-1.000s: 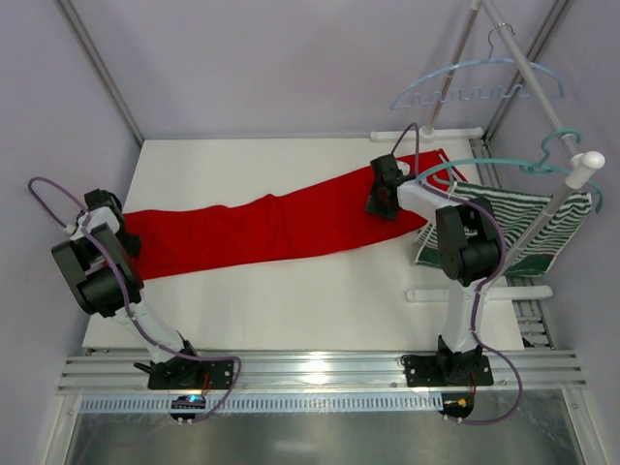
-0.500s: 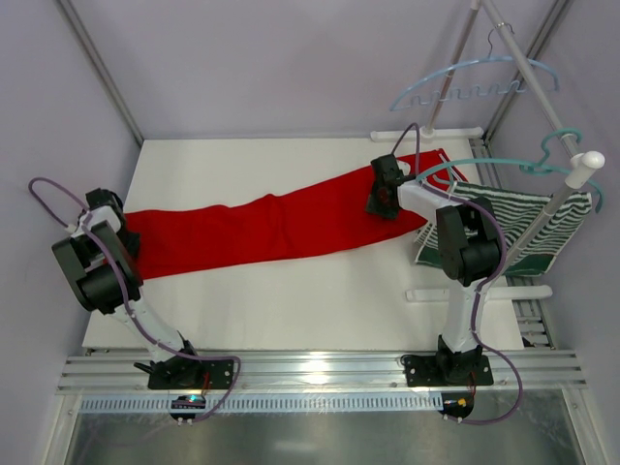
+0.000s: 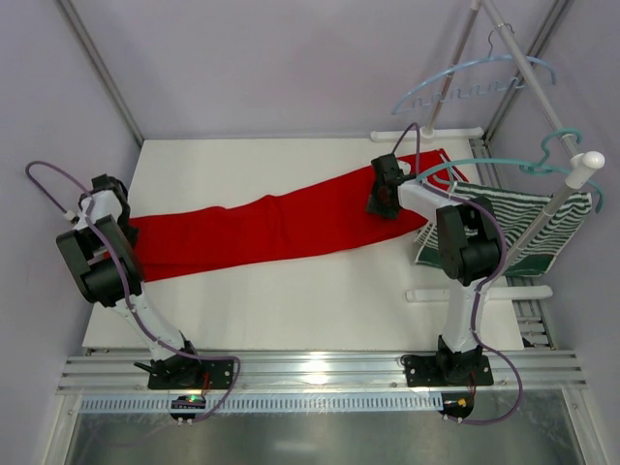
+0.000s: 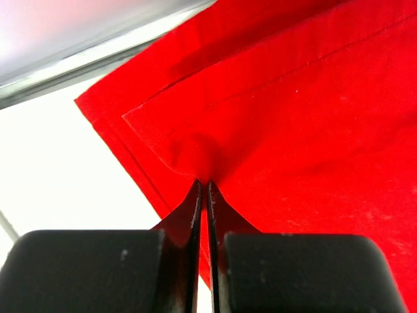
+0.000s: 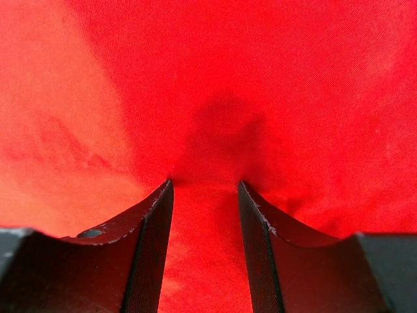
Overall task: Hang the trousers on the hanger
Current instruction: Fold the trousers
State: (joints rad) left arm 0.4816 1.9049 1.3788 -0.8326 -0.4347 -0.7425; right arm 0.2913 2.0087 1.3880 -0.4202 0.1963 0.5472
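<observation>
The red trousers [image 3: 262, 228] lie stretched flat across the white table [image 3: 291, 300], leg ends at the left and waist at the right. My left gripper [image 3: 123, 215] is shut on the hem corner of the leg end; in the left wrist view the cloth [image 4: 293, 117] puckers at the pinched tips of the gripper [image 4: 202, 184]. My right gripper [image 3: 381, 201] stands open, tips pressed down onto the waist end, with red cloth [image 5: 215, 78] flat between the fingers of the gripper [image 5: 204, 184]. The pale blue hanger [image 3: 475, 82] hangs on the rack at the back right.
A slanted white rack pole [image 3: 531, 73] rises at the right. A darker teal hanger [image 3: 494, 165] holds a green-and-white striped garment [image 3: 542, 228] beside the right arm. The rack's white foot bar [image 3: 475, 291] lies on the table. Grey walls close in both sides.
My left gripper has shut on the leg hem, and that arm has risen slightly. The right arm has not moved.
</observation>
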